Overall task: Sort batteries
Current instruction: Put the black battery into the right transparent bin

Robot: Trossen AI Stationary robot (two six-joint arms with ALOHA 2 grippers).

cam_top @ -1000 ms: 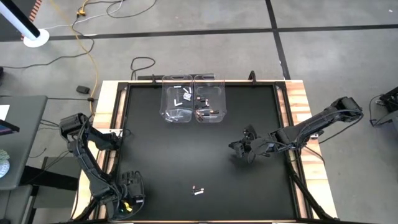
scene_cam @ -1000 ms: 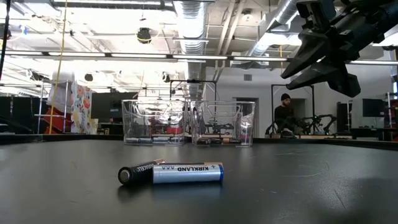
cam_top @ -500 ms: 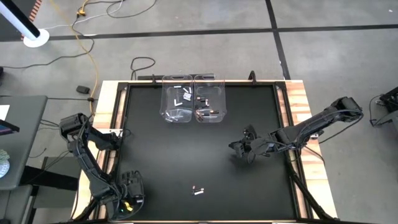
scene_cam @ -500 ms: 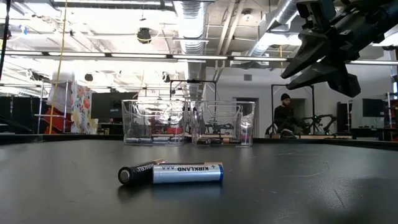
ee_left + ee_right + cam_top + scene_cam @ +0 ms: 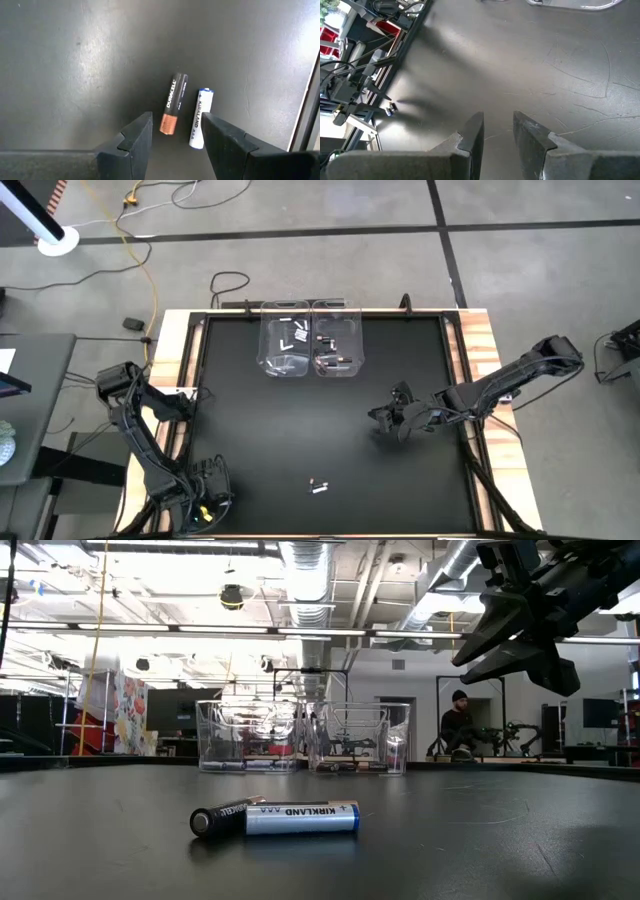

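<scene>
Bright ceiling lamps [image 5: 232, 595] light the room evenly from overhead. The black table [image 5: 300, 420] shows a soft sheen and faint scratches. A blurred shadow lies under the near batteries [image 5: 275, 818]. The far room is slightly soft.

Two bins [image 5: 308, 340] are sitting side by side, touching, at the far edge of the table [image 5: 250, 440], with batteries [image 5: 326, 352] lying inside them. Near the front edge, two loose batteries [image 5: 318, 485] are lying close beside each other. The left gripper [image 5: 206, 488] is hanging at the front left corner, left of that pair. The right gripper [image 5: 385, 420] is hovering over the right half, well apart from bins and pair.
</scene>
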